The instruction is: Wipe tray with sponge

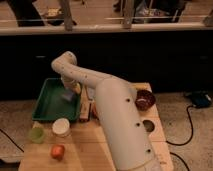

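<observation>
Your arm (107,107) fills the middle of the view, a thick white column rising from the bottom edge, bending at a rounded elbow and dropping toward the right side of the green tray (49,102). The gripper (68,90) sits at the end of that drop, over the tray's right inner edge, but the wrist and forearm crowd it so closely that you cannot tell how it is set. A small pale blue-grey patch just under it, near the right rim, looks like the sponge (66,95); whether the gripper is touching it or only just above it is not clear from here. The arm hides most of the wooden table (85,150) behind it, including much of the strip between the tray and the dark red bowl (145,99) on the right. In front of the tray you can see a white cup (61,127), a pale green cup (36,134) to its left, and an orange-red round fruit (58,151) nearer the front edge. A cable (192,127) trails across the floor at right.
</observation>
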Robot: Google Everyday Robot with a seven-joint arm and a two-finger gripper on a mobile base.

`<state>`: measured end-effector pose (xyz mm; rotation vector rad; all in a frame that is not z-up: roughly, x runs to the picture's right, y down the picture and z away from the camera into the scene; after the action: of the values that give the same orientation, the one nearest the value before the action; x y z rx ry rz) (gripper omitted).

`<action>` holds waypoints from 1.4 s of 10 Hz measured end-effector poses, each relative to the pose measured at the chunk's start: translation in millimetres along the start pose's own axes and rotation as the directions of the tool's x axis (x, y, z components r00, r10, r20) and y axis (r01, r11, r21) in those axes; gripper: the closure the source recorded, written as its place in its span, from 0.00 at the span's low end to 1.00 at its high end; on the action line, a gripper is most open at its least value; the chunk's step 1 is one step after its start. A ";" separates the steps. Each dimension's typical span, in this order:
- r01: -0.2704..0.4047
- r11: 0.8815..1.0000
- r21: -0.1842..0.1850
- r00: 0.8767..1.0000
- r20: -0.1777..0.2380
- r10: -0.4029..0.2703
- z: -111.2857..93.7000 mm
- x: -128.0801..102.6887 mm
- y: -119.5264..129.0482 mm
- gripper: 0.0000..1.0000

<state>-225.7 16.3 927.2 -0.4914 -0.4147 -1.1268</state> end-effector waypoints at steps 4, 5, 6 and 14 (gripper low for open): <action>0.082 0.997 0.007 0.995 0.062 -0.082 10.2 -12.8 -13.1 1.00; 0.107 0.994 0.010 0.991 0.080 -0.107 12.5 -17.6 -16.3 1.00; 0.132 0.991 0.011 0.987 0.094 -0.132 14.3 -22.9 -19.9 1.00; 0.228 0.974 0.011 0.961 0.157 -0.227 19.7 -40.0 -27.7 0.26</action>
<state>-267.6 47.8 925.9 -0.5511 -0.6175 -1.3158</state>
